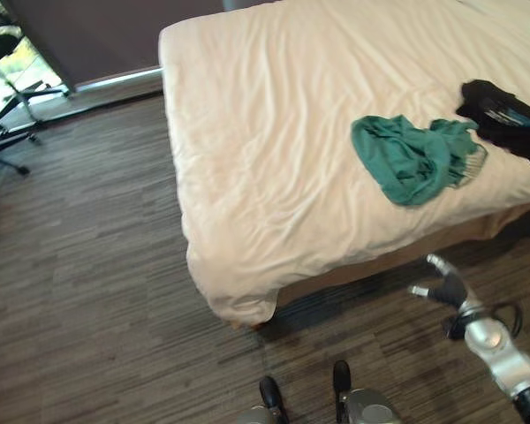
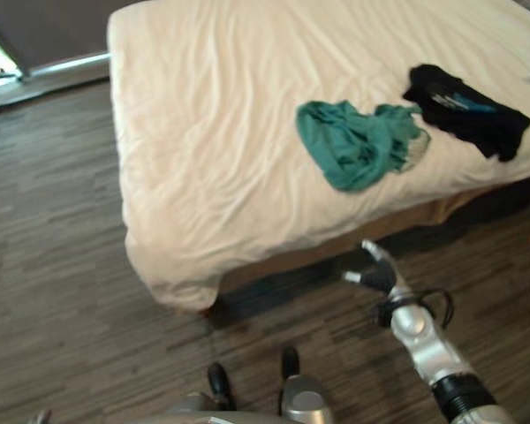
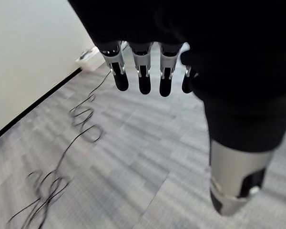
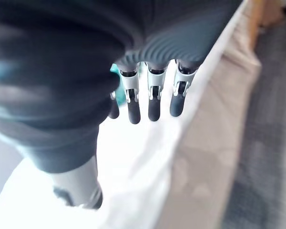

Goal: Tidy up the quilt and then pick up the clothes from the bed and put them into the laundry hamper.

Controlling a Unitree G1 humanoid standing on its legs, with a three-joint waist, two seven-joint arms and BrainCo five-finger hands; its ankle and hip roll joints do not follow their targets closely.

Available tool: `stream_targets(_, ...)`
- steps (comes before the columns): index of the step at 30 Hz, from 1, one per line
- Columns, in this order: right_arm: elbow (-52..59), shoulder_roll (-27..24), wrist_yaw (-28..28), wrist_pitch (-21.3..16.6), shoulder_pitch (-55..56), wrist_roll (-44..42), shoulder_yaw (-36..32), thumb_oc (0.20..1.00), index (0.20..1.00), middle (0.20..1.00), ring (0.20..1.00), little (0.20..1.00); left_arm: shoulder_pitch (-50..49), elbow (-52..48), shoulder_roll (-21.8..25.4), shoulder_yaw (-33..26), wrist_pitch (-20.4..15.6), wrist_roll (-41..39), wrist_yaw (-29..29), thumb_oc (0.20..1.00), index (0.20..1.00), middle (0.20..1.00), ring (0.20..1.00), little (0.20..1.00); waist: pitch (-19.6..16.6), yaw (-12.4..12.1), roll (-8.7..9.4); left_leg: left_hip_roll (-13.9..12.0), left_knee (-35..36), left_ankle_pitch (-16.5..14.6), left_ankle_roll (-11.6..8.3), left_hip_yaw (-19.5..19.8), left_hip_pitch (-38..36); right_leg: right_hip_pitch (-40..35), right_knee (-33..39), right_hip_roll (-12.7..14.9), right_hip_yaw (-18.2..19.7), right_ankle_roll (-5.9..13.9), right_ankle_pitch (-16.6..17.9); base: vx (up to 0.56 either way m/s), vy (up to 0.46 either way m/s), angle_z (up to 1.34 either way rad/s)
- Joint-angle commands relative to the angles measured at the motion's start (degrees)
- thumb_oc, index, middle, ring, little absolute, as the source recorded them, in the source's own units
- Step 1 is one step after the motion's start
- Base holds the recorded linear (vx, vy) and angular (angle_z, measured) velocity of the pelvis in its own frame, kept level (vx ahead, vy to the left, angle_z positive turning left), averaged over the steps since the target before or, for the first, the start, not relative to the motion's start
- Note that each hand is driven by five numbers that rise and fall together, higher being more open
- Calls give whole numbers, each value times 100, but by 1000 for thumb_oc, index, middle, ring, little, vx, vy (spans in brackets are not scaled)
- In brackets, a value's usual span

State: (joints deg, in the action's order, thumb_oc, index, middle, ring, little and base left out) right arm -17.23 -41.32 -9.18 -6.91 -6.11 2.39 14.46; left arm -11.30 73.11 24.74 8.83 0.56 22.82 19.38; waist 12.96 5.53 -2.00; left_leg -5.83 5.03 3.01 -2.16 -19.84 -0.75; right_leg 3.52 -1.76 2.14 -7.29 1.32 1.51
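Observation:
A cream quilt (image 1: 274,132) lies spread over the bed, wrinkled and hanging over the near edge. On it, near the bed's right side, lies a crumpled green garment (image 1: 412,157), and just beyond that a black garment (image 1: 505,119) with a blue print. My right hand (image 1: 443,284) hangs above the floor just short of the bed's near edge, below the green garment, fingers straight and holding nothing. Its wrist view shows the fingers (image 4: 152,102) over the quilt edge. My left hand (image 3: 143,71) hangs open above grey floor, away from the bed.
Dark wood-pattern floor (image 1: 88,283) surrounds the bed. An office chair's base (image 1: 9,124) stands at the far left by a bright window. A dark wall runs behind the bed's head corner. Thin cables (image 3: 71,143) loop on the floor near a white wall.

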Motion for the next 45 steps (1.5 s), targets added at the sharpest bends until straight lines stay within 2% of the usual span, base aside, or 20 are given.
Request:
stream_targets(1,265,151,39,-346,-1641,-134,486,200,200,200,200,200,881,-104,163,217,-89,180,-117,1000,1000,1000,1000,1000,527,-270,369,-92,-373,-407,-355,8,-50,241,-203,464,206,600,-582,-161,-34,-1)
stream_targets(7,-342,53,-286,-233,-4957,-626,1700,200,200,200,200,200,1495,-617,317,1073,-270,1,-131,1000,1000,1000,1000,1000,1200,-735,414,-246,-497,-151,-450,192,787,943,-334,487,5,597,-468,-142,-18,19)
stream_targets(8,-358,57,-288,-240,-4982,-630,1715,200,200,200,200,200,1502,-614,312,1064,-270,1,-132,1000,1000,1000,1000,1000,1185,-725,412,-249,-500,-140,-450,195,822,971,-327,484,3,592,-452,-105,-41,30)
stream_targets(11,-1107,195,-490,-205,-6131,-760,2148,200,200,200,200,200,1880,-1407,463,1406,-531,-398,10,1000,1000,1000,1000,1000,1593,-1002,288,-307,-606,-1,-500,393,1415,1423,-493,570,-235,610,-453,-129,-70,36)
stream_targets(13,-1274,279,-523,-204,-6229,-779,2207,200,200,200,200,200,1955,-1575,470,1471,-579,-493,46,1000,1000,1000,1000,1000,1675,-1053,250,-315,-638,31,-514,443,1567,1536,-540,590,-298,616,-465,-101,-91,34)
stream_targets(14,-1656,549,-526,-150,-6236,-792,2305,200,200,200,200,200,2107,-1801,446,1554,-620,-692,90,1000,1000,1000,1000,1000,1683,-1162,146,-298,-691,84,-522,559,1903,1845,-698,629,-420,613,-488,-92,-104,37)
stream_targets(16,-1793,722,-506,-119,-6161,-805,2314,200,200,200,200,200,2191,-1825,411,1577,-620,-750,122,1000,1000,1000,1000,1000,1683,-1183,108,-294,-714,99,-517,601,2004,1940,-748,643,-451,603,-493,-33,-55,47)
stream_targets(18,-2129,1444,-296,35,-5605,-707,2438,200,200,200,200,200,2329,-1711,221,1659,-590,-796,188,1000,1000,1000,1000,1000,1684,-1259,52,-275,-819,27,-464,708,2076,2023,-948,667,-467,566,-588,-3,-19,50)
stream_targets(20,-2095,1663,-179,95,-5396,-620,2530,200,200,200,200,200,2288,-1601,132,1646,-536,-812,135,1000,1000,1000,1000,1000,1683,-1269,44,-268,-851,10,-444,726,2060,1994,-963,657,-462,548,-601,2,11,23)
stream_targets(22,-1549,2284,439,153,-4124,-975,2678,200,200,200,200,200,2066,-1266,-191,1494,-453,-945,-11,1000,1000,1000,1000,1000,1683,-1225,96,-248,-860,-100,-420,763,1752,1702,-917,653,-412,515,-658,31,38,2)
stream_targets(23,-1545,2281,439,155,-4127,-975,2677,200,200,200,200,200,2070,-1266,-191,1492,-453,-945,-10,1000,1000,1000,1000,1000,1683,-1224,94,-250,-855,-87,-419,764,1761,1705,-901,649,-413,512,-639,52,14,-4)
stream_targets(25,-1013,2527,1201,188,-3150,-1392,3005,200,200,200,200,200,1913,-902,-409,1280,-370,-1069,-108,1000,1000,1000,1000,1000,1629,-1186,178,-236,-791,-157,-424,783,1366,1282,-814,634,-381,513,-651,111,8,-6)
stream_targets(26,-710,2622,1610,167,-2595,-1552,3200,200,200,200,200,200,1779,-682,-527,1116,-308,-1082,-225,1000,1000,1000,1000,1000,1450,-1174,229,-186,-680,-210,-407,787,1051,960,-673,599,-377,508,-657,130,9,-4)
stream_targets(28,-623,2661,1763,138,-2457,-1613,3284,200,200,200,200,200,1761,-589,-564,1048,-279,-1087,-259,1000,1000,1000,1000,1000,1349,-1164,251,-162,-601,-204,-406,781,925,817,-574,586,-374,502,-641,114,6,-2)
stream_targets(31,-152,2604,1686,-28,-2469,-1720,3167,200,200,200,200,200,1811,-520,-562,985,-219,-1038,-244,1000,1000,1000,1000,1000,1166,-1079,309,-115,-443,-214,-401,721,634,576,-405,554,-327,504,-639,73,12,-8)
stream_targets(35,310,2169,959,-304,-3209,-1765,2471,200,200,200,200,200,2045,-680,-507,997,-271,-1096,-127,1000,1000,1000,1000,1000,1222,-919,321,-118,-383,-162,-409,581,663,749,-404,525,-178,505,-586,-86,24,-17)
stream_targets(36,168,1769,493,-407,-3819,-1602,2020,200,200,200,200,200,2215,-842,-478,1029,-384,-1233,-70,1000,1000,1000,1000,1000,1377,-868,280,-131,-478,-145,-412,550,790,955,-496,527,-106,507,-579,-138,21,-29)
stream_targets(37,166,1768,493,-407,-3823,-1603,2020,200,200,200,200,200,2220,-840,-479,1028,-385,-1233,-70,1000,1000,1000,1000,1000,1365,-872,280,-134,-478,-137,-412,547,810,972,-486,523,-103,505,-564,-145,23,-34)
stream_targets(41,-715,991,-380,-241,-4827,-1274,1419,200,200,200,200,200,2429,-1260,-376,1118,-559,-1590,-21,1000,1000,1000,1000,1000,1683,-834,172,-210,-891,-144,-421,552,1439,1627,-850,588,-35,506,-562,-131,4,-15)
stream_targets(45,-1586,524,-808,-180,-4593,-1525,801,200,200,200,200,200,2423,-1606,-302,1085,-681,-1793,130,1000,1000,1000,1000,1000,1684,-804,176,-226,-1423,-298,-396,668,2127,2289,-1371,621,4,517,-664,-69,-37,8)
